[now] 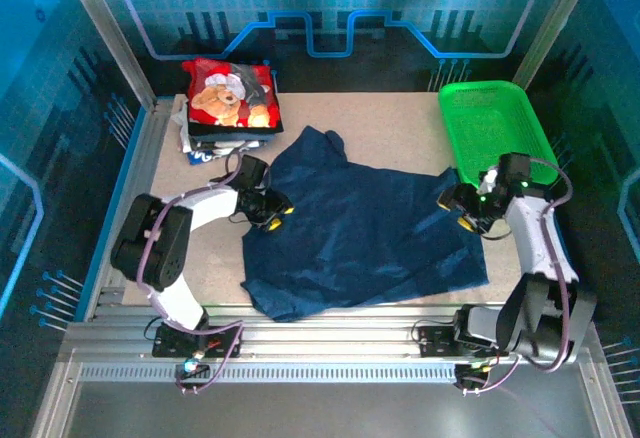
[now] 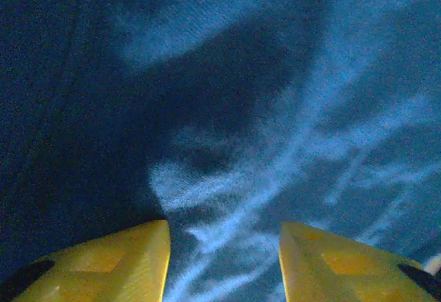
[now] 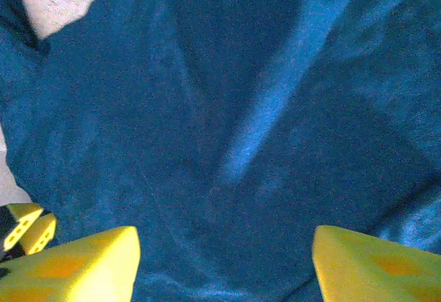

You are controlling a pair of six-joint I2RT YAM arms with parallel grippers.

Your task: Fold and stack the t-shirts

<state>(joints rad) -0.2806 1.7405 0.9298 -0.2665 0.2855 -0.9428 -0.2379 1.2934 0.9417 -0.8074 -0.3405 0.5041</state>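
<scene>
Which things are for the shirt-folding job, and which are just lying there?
For the job:
- navy t-shirt, spread out
- red teddy-bear shirt atop the folded pile

Just lying about:
- green basket

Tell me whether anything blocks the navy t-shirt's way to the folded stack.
Nothing visible: only bare speckled tabletop lies between the spread navy blue cloth t-shirt and the folded stack topped by a red teddy-bear shirt.

A robotics lab cell, shown by its aluminium-extrusion frame (image 1: 330,343), blue circuit-print wall panels (image 1: 330,18) and speckled worktable (image 1: 400,133).
</scene>
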